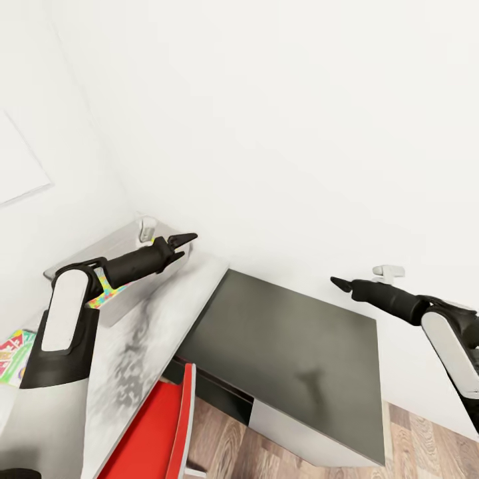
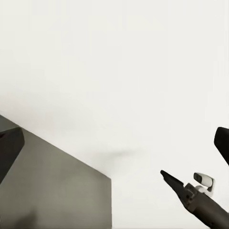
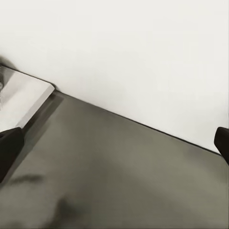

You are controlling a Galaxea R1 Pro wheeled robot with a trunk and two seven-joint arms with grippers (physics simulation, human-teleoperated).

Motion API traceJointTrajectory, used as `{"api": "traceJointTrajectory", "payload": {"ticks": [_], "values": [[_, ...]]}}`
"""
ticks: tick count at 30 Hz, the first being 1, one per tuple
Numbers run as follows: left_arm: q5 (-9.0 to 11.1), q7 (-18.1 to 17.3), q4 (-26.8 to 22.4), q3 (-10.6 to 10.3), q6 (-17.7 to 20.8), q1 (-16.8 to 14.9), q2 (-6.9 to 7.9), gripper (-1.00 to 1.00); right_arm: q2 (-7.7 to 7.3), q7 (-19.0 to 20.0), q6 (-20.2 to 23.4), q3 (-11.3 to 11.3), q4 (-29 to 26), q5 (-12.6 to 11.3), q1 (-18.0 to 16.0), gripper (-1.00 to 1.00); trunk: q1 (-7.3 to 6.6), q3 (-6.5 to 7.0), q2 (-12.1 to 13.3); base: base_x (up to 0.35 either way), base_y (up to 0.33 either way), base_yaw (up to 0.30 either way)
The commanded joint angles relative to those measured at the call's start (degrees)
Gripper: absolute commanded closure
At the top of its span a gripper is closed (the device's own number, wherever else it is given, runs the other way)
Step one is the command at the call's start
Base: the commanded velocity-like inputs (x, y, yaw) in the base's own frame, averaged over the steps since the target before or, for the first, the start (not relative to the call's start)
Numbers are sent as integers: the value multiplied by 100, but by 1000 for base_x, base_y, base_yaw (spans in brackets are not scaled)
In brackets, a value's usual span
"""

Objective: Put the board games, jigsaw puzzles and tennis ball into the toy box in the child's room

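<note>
The white wall [image 1: 299, 120] fills most of the head view, with the table [image 1: 159, 319] running along it from lower left toward the corner. Its pale-grey top is long and narrow, its long axis going away toward the wall. Lower and to the right sits the dark corner section [image 1: 286, 359], a broad bare slab whose near edge drops to the wood floor [image 1: 226, 439]; this surface has the most free room. A red chair [image 1: 159, 432] is tucked at the table's near edge.

The toy box [image 1: 126, 233] stands at the far end of the pale top against the wall, long side roughly along the table. A puzzle [image 1: 106, 293] shows as a bright patch inside it, mostly hidden behind the left arm. At the left edge a game box [image 1: 14, 356] lies flat; its print is too small to read.

The left gripper [image 1: 181, 242] hangs over the box's right rim, jaws parted and holding nothing. The right gripper [image 1: 340, 283] hovers above the dark section's far edge; in the right wrist view the fingers [image 3: 9, 148] stand wide apart, empty
</note>
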Motion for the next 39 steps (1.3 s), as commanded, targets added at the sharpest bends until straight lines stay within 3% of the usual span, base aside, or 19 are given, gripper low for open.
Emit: {"api": "traceJointTrajectory", "payload": {"ticks": [1, 3, 5, 7, 8, 9, 11, 13, 18, 22, 29, 39], "values": [[64, 60, -4, 5, 22, -7, 7, -100, 3, 4, 27, 43, -2, 31, -25, -100, 4, -1, -10, 0, 0, 3], [134, 54, -7, 91, 22, 6, 95, -100, 16, -36, 118, 147, -3, 31, -70, -100, 4, 17, -10, 0, 0, 2], [373, 49, -6, 249, 22, 42, 251, -100, 20, -48, 229, 192, -3, 31, -99, -100, 4, 36, -10, 0, 0, 1], [1136, 62, -5, 480, 22, 232, 668, -100, 33, -61, 385, 241, -3, 31, -149, -100, 4, 54, -10, 0, 0, 0], [1278, 63, -5, 514, 22, 289, 780, -100, 41, -63, 409, 249, -3, 31, -163, -100, 4, 63, -10, 0, 0, 0], [1508, 65, -5, 563, 22, 382, 989, -100, 68, -65, 446, 263, -3, 31, -200, -100, 4, 72, -10, 0, 0, 5], [1734, 66, -5, 610, 22, 468, 1207, -100, 100, -68, 479, 274, -3, 31, -244, -100, 4, 91, -10, 0, 0, 25], [1909, 65, -5, 631, 22, 514, 1321, -100, 124, -69, 496, 283, -3, 31, -267, -100, 4, 109, -10, 0, 0, 49], [2047, 61, -6, 633, 22, 546, 1372, -100, 165, -66, 517, 371, -3, 31, -284, -100, 4, 155, -10, 0, 0, 66], [2094, 66, -6, 614, 22, 556, 1382, -100, 198, -61, 522, 591, -3, 31, -295, -100, 4, 191, -10, -17, 1, 82], [2116, 48, -5, 593, 22, 559, 1380, -100, 495, -69, 528, 770, -3, 31, -293, -100, 4, 255, -10, -206, 48, 90], [2115, 9, -6, 587, 22, 554, 1369, -100, 489, -62, 561, 759, -3, 31, -346, -100, 4, 290, -10, -157, 31, 28]]}}
